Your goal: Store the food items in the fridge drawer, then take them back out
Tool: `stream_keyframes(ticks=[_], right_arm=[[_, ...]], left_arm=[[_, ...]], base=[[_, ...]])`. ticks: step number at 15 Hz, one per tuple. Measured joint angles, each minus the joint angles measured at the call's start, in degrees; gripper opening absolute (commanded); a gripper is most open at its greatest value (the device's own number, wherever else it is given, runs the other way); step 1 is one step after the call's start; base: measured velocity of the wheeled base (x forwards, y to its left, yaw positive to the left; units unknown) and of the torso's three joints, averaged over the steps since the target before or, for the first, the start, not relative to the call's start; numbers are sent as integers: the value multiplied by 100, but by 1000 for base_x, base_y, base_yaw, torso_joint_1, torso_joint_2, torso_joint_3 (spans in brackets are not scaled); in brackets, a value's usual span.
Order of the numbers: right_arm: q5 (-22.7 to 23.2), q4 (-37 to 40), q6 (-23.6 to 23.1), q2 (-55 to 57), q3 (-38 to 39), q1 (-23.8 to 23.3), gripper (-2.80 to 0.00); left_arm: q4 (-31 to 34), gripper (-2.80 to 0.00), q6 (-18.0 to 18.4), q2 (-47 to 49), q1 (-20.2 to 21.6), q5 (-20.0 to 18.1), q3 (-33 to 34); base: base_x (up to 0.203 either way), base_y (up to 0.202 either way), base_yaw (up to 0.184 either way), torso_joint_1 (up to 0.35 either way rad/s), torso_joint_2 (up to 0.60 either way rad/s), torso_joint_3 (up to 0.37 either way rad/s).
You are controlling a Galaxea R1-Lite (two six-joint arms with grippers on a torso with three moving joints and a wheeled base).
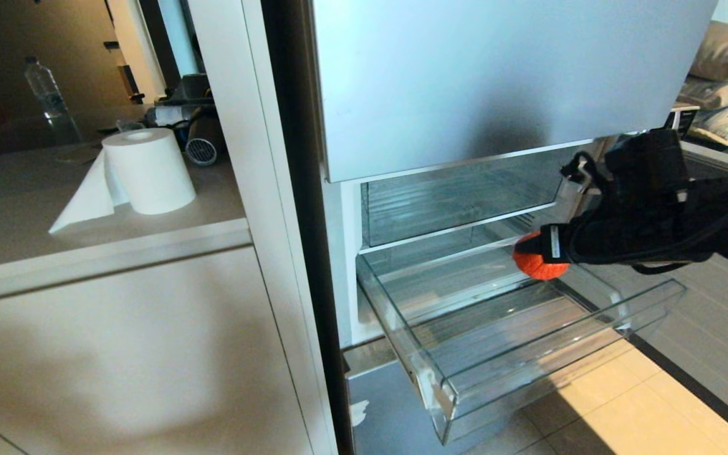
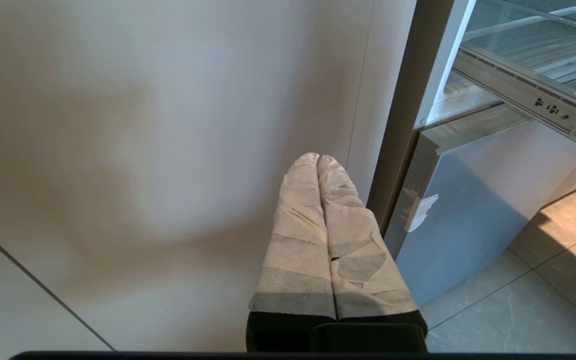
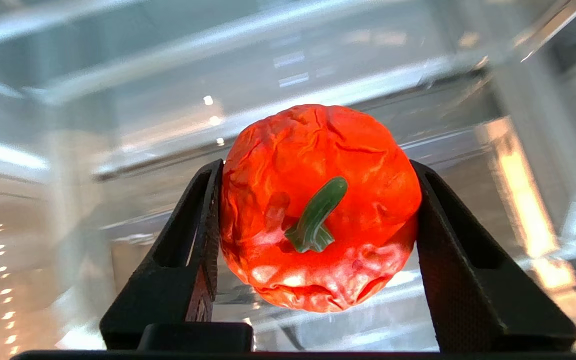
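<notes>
Head view: right gripper [image 1: 544, 249], clamping the tomato [image 1: 536, 260], half hides it above the drawer [image 1: 566, 354].

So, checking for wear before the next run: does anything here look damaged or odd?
The red-orange fruit in the right gripper is wrinkled and dented. The fridge drawer looks whole. Nothing spilled.

Wrinkly red-orange tomato-like fruit [image 3: 318, 210] with a short green stem, hanging above the pulled-out clear plastic drawer [image 1: 566, 366], whose ribbed floor looks bare.
</notes>
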Motion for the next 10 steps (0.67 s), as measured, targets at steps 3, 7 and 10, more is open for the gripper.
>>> stream_keyframes(ticks=[3,7,10], right_arm=[[-9,-25,-10,-1204,624,52,-280],[-106,-20,-15,-3158,1836,82,-280],[-254,-13,1,-4741,3012,85,-280]], left_arm=[[0,-280,0,0,0,0,0],[0,-280,0,0,-2,-2,0],[0,-280,0,0,-2,-2,0]], base=[[0,0,0,0,0,0],[0,0,0,0,0,0],[0,0,0,0,0,0]])
